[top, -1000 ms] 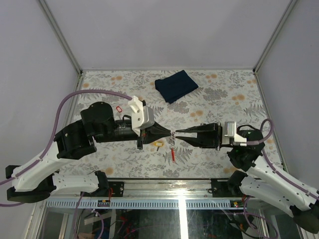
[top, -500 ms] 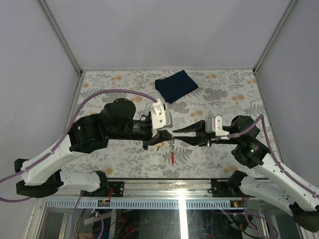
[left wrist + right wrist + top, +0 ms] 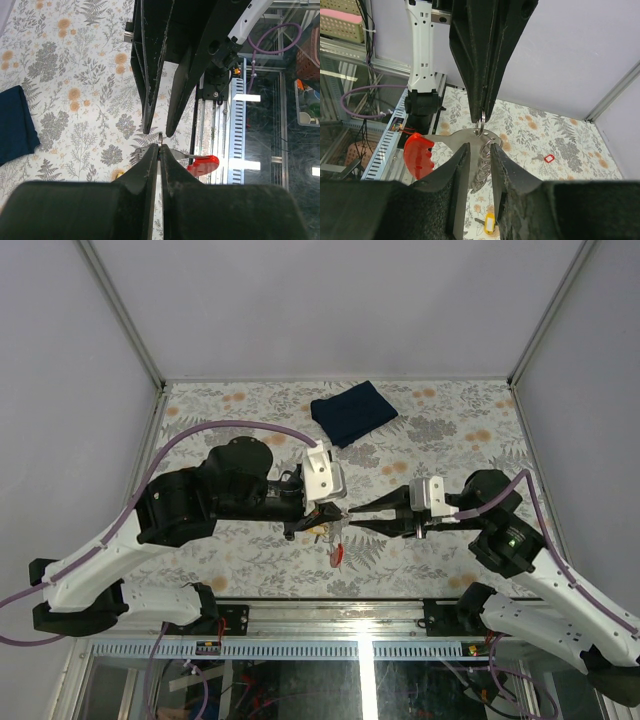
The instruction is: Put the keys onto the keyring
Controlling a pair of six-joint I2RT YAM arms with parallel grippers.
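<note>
Both arms reach in toward the middle of the bench (image 3: 450, 430), forearms nearly level, so their fingertips meet nose to nose above the surface. The left gripper (image 3: 159, 149) is pressed together on the keyring (image 3: 470, 137), pinching its small top loop. The rest hangs free in the air – the red tag (image 3: 418, 155) swings out to one side and a short run of silvery links drops below. The right gripper (image 3: 479, 150) faces it with its fingers apart, one on each side of those hanging links. Whether they touch the metal is unclear.

The bench has a pale floral cover with grey ferns and orange blooms, and plain grey-lilac walls surround it. The yellow-headed key (image 3: 489, 223) lies flat on the cover beneath the grippers. A small red-rimmed piece (image 3: 549, 158) sits farther out, and a folded dark blue cloth (image 3: 352, 410) rests near the far edge.

Beyond the bench, a cream basket (image 3: 340, 25) holds something pink – too distant to identify.
</note>
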